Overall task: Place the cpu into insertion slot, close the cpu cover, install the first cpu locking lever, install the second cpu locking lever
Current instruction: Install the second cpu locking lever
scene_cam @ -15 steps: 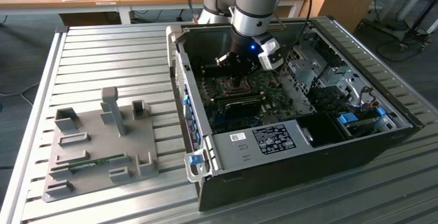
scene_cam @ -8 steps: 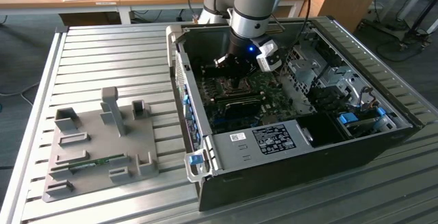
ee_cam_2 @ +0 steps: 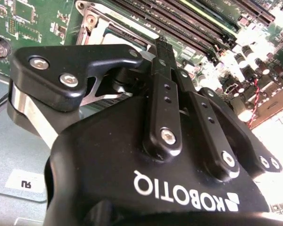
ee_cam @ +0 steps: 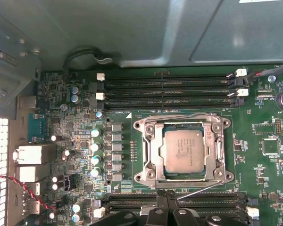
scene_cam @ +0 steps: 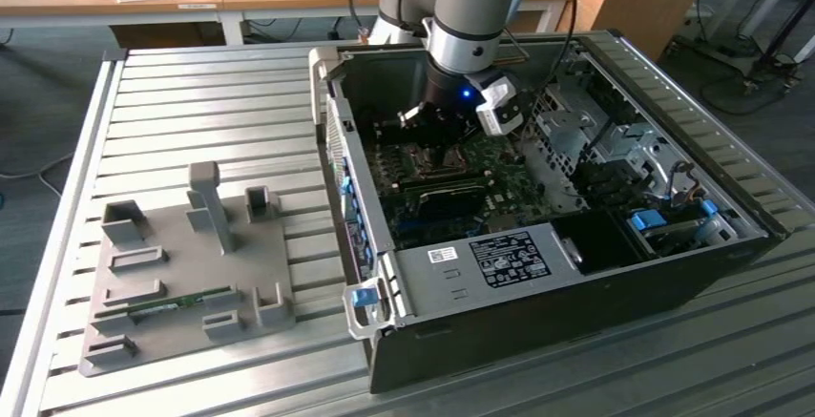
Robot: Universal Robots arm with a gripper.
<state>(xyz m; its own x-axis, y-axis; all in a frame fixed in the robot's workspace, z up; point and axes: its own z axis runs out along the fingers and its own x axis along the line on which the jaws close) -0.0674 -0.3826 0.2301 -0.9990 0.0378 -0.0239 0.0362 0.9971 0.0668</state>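
Observation:
In the first wrist view the cpu [ee_cam: 181, 150], a silvery square chip, sits in its socket on the green motherboard [ee_cam: 259, 165]. The cpu cover [ee_cam: 153, 155], a metal frame with a square window, lies flat over it. One thin wire locking lever [ee_cam: 179, 116] runs along the socket's far edge. A second locking lever [ee_cam: 200, 189] slants off the socket's near corner, its free end close to my fingertips. My black gripper [ee_cam: 166, 210] hovers at the socket's near edge with its fingers together; I cannot tell whether it touches the lever. In the exterior view the gripper [scene_cam: 444, 155] reaches into the open computer case [scene_cam: 535, 322].
Memory slots [ee_cam: 170, 92] flank the socket on both sides. Capacitors [ee_cam: 95, 146] stand beside it. In the exterior view the case walls [scene_cam: 334, 150] enclose the arm, with drive bays and cables [scene_cam: 662, 217] on the exterior view's right. A grey fixture plate [scene_cam: 178, 283] lies on the slatted table.

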